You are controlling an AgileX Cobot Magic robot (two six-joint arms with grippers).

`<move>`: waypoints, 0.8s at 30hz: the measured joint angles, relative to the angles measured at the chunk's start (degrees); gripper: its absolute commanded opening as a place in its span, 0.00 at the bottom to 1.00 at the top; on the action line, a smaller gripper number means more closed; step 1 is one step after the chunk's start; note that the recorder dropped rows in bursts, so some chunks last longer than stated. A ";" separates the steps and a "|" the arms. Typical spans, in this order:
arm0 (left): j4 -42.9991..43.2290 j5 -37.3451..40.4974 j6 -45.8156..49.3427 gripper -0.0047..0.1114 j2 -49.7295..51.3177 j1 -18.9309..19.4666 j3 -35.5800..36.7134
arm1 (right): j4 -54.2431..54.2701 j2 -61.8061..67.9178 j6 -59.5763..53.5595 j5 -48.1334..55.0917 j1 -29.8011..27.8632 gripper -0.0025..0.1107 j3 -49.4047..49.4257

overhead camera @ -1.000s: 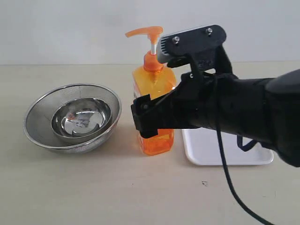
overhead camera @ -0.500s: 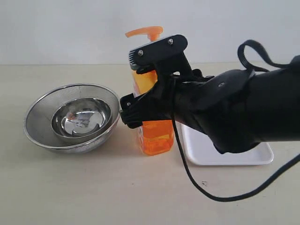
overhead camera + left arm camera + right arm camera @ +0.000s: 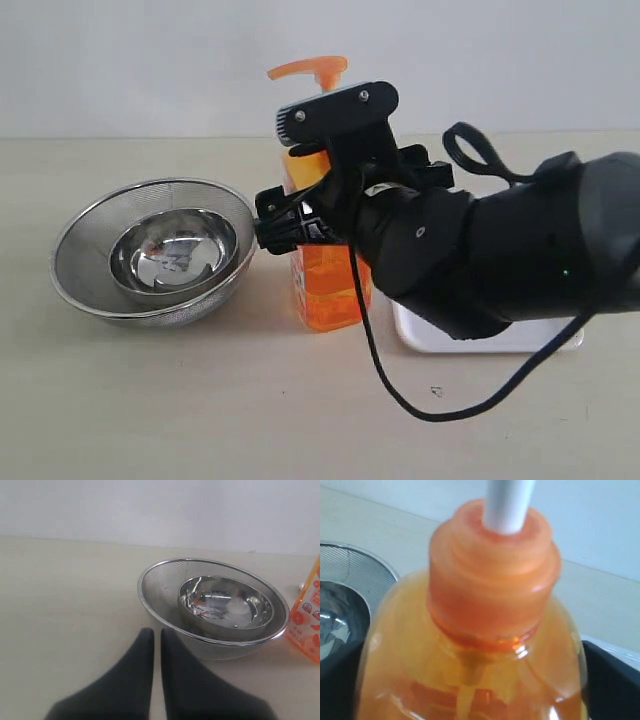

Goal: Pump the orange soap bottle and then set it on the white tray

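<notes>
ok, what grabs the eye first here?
The orange bottle stands mid-table, the right gripper straddling its body below the pump, jaws open. In the exterior view a mesh strainer holding a steel bowl sits to its left; the white tray lies right, mostly behind the arm.

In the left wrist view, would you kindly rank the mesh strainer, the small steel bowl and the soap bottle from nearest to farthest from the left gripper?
Measured from the left gripper:
1. The mesh strainer, just ahead of the fingertips.
2. The small steel bowl, nested inside the strainer.
3. The soap bottle, beside the strainer's right rim and only partly in view.
</notes>
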 measured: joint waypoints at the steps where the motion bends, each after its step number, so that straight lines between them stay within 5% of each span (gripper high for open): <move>1: 0.00 0.00 0.00 0.08 0.00 0.00 0.00 | -0.92 0.48 1.45 -0.43 0.00 0.89 0.00; 24: 0.00 0.00 0.00 0.08 0.00 0.00 0.00 | -4.31 5.75 7.35 -7.93 0.00 0.89 0.00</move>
